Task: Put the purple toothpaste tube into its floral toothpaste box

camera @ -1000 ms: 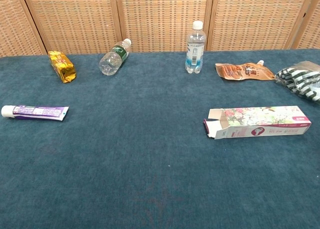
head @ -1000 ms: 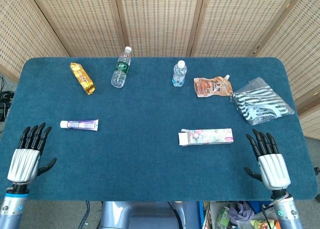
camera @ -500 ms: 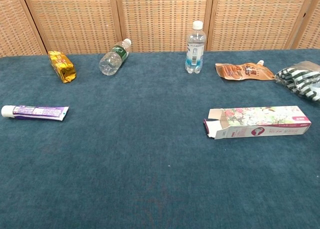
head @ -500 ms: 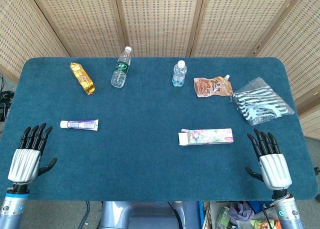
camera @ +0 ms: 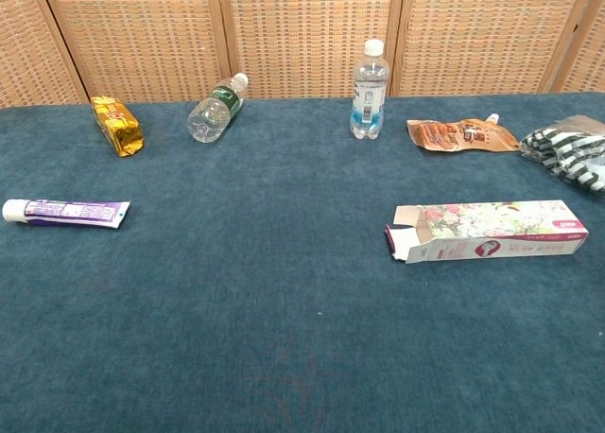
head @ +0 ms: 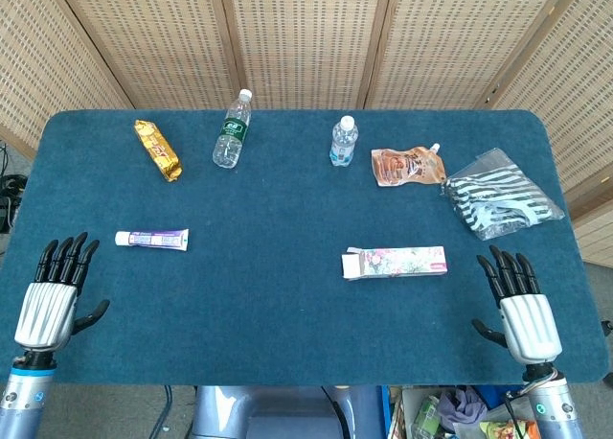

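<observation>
The purple toothpaste tube (head: 152, 239) (camera: 66, 211) lies flat on the left part of the blue table, its white cap pointing left. The floral toothpaste box (head: 395, 263) (camera: 487, 231) lies flat at the right, its flaps open at the left end. My left hand (head: 51, 294) hovers at the table's near left corner, below and left of the tube, fingers straight and apart, holding nothing. Near the front right corner, my right hand (head: 523, 309) is spread the same way just right of the box, empty. Neither hand shows in the chest view.
Along the back lie a gold snack packet (head: 157, 150), a fallen water bottle with a green label (head: 231, 129), an upright small water bottle (head: 344, 141), a brown spouted pouch (head: 407, 166) and a striped plastic bag (head: 500, 204). Wicker screens stand behind the table.
Both hands have stayed almost exactly where they were. The tube, the box and the other objects have not moved.
</observation>
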Tool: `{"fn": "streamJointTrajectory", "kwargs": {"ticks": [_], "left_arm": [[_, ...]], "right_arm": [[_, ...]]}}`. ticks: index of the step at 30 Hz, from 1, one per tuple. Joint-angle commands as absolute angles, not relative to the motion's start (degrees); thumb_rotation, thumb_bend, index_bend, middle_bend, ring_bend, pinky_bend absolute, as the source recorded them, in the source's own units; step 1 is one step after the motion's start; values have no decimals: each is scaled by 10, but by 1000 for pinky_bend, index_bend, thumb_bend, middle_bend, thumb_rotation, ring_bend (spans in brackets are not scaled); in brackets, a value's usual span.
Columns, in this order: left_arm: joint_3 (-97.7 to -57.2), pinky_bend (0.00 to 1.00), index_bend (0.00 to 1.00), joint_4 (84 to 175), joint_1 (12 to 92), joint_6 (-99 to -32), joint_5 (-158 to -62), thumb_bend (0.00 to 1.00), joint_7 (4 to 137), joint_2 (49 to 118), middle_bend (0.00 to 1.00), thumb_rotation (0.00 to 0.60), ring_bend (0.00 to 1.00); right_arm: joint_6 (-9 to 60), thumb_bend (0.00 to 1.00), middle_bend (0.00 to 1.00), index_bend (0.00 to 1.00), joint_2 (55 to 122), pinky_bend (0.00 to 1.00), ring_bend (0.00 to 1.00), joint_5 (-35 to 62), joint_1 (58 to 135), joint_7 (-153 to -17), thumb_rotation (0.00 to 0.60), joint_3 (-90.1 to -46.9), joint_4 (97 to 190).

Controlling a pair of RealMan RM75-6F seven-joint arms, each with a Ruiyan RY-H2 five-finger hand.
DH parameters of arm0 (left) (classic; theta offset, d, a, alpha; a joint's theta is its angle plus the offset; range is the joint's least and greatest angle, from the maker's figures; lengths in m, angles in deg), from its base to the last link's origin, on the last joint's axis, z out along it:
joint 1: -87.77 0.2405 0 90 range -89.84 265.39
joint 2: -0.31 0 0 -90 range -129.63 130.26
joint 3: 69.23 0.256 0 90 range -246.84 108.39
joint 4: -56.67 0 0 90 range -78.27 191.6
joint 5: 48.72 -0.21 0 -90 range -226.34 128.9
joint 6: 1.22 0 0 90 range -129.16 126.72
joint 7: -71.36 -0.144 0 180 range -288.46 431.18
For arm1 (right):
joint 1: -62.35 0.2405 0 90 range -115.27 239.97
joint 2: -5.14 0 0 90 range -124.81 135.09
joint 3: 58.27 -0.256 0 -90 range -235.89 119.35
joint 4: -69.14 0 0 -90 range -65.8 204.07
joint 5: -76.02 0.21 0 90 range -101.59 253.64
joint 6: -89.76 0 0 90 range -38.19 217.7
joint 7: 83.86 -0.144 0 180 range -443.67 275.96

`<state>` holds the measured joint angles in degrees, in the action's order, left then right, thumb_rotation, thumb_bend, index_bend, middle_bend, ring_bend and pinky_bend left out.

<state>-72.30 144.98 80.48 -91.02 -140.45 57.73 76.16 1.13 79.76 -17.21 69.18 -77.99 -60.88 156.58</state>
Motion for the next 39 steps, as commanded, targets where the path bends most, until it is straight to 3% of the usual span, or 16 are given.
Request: {"fn": "streamJointTrajectory", "kwargs": {"ticks": [1,6,10,25,39], "left_arm": [[-735,3,1,1448,793,-899,-1399,229,570,755,0,600,0],[-765,106,90,1456,761,-861,-1376,238,561,730,58,600,14],[-779,204,149,1454,735,-812,-1348,239,571,709,148,600,104],[-809,265,286,1375,629,-612,-1215,239,539,706,251,600,185],[-806,281,320,1301,562,-522,-1112,239,463,769,280,600,209]], "right_arm": [[12,5,0,0,798,0,0,-172,692,-779,600,-609,1566],[13,5,0,0,799,0,0,-171,692,-779,600,-609,1565],[13,5,0,0,799,0,0,-171,693,-779,600,-609,1564],[23,5,0,0,804,0,0,-164,695,-775,600,-610,1559],[30,5,0,0,807,0,0,-156,698,-775,600,-612,1553]]}}
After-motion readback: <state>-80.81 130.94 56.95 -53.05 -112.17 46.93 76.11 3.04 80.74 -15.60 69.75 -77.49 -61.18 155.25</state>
